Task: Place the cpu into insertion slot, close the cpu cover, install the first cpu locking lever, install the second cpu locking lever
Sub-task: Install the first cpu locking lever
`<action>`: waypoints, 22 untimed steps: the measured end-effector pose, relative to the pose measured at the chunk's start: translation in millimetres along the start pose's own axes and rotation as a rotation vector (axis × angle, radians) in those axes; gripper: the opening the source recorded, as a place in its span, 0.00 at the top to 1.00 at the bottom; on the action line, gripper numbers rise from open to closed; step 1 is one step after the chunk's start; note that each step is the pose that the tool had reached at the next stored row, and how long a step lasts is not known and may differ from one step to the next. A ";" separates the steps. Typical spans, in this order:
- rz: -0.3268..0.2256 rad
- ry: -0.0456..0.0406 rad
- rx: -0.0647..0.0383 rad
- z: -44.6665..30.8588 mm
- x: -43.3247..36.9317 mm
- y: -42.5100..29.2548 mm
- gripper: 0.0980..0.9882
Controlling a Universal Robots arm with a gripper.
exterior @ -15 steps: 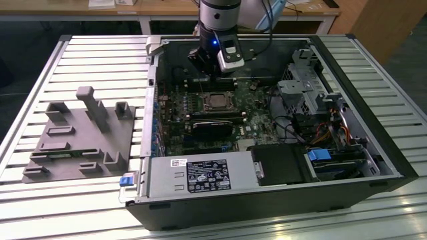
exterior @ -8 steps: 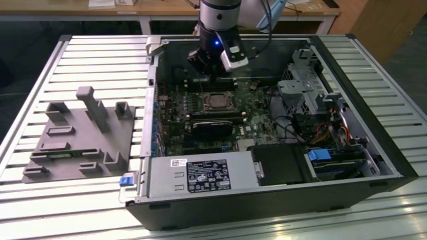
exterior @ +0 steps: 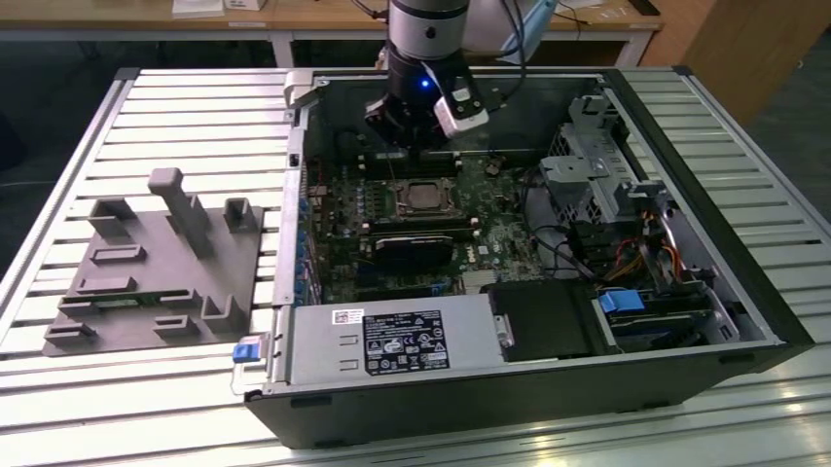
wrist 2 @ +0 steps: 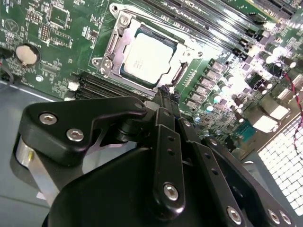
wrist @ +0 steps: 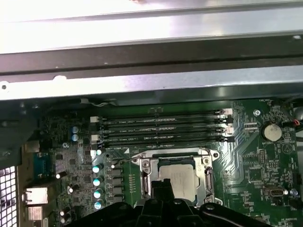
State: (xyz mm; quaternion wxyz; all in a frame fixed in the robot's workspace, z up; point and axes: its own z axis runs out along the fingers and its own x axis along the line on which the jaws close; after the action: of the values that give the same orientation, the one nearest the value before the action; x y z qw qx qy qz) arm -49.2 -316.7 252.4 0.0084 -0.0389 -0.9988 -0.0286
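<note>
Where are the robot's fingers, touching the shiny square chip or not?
Apart. In the exterior view the fingers hang clear of the cpu, and the long memory slots show between their tips and the chip.

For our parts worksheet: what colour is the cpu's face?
The cpu is dull silver-grey, clearest in the second wrist view.

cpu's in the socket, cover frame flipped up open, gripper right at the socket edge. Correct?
Not the cover. In the second wrist view the cpu cover lies flat, framing the seated cpu rather than standing open. The rest holds: the gripper is right at that edge.
</note>
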 end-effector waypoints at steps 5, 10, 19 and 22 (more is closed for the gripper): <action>-0.002 -0.0043 0.000 0.2 14.5 -1.1 0.98; -0.002 -0.0127 -0.001 0.4 31.2 -2.4 0.98; -0.004 -0.0328 -0.002 0.9 50.2 -2.0 0.98; -0.004 -0.0328 -0.002 1.1 50.4 1.4 0.98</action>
State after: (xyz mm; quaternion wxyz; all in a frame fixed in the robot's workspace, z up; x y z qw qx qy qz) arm -99.4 -311.3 252.4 -0.0081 -0.0371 -0.9989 -0.0291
